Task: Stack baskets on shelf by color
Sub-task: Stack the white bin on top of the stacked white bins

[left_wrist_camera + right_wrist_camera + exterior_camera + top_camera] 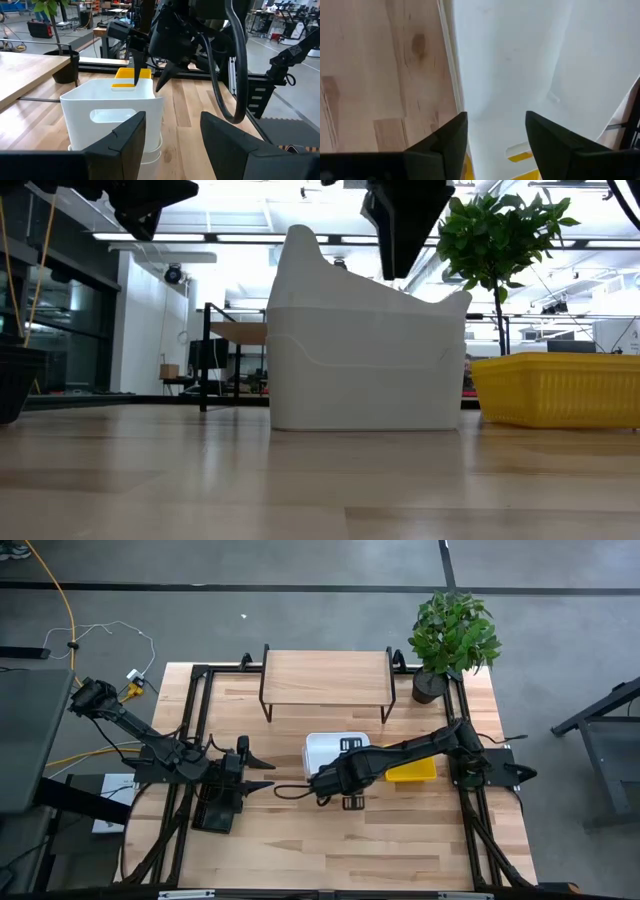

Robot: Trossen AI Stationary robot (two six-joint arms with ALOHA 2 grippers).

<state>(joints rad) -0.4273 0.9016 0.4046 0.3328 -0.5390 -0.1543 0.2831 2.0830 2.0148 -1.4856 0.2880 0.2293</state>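
Observation:
White baskets sit nested in a stack on the table in front of the shelf. In the low view the top white basket sits tilted in the one below. A yellow basket rests on the table to their right. My right gripper hovers open over the white stack, fingers pointing down. One finger is over the inside and one is near the rim. My left gripper waits open to the stack's left. A dark basket shows at the table's left.
A potted plant stands at the table's far right corner beside the shelf. Black frame rails run along both table sides. Bare wood lies along the near edge.

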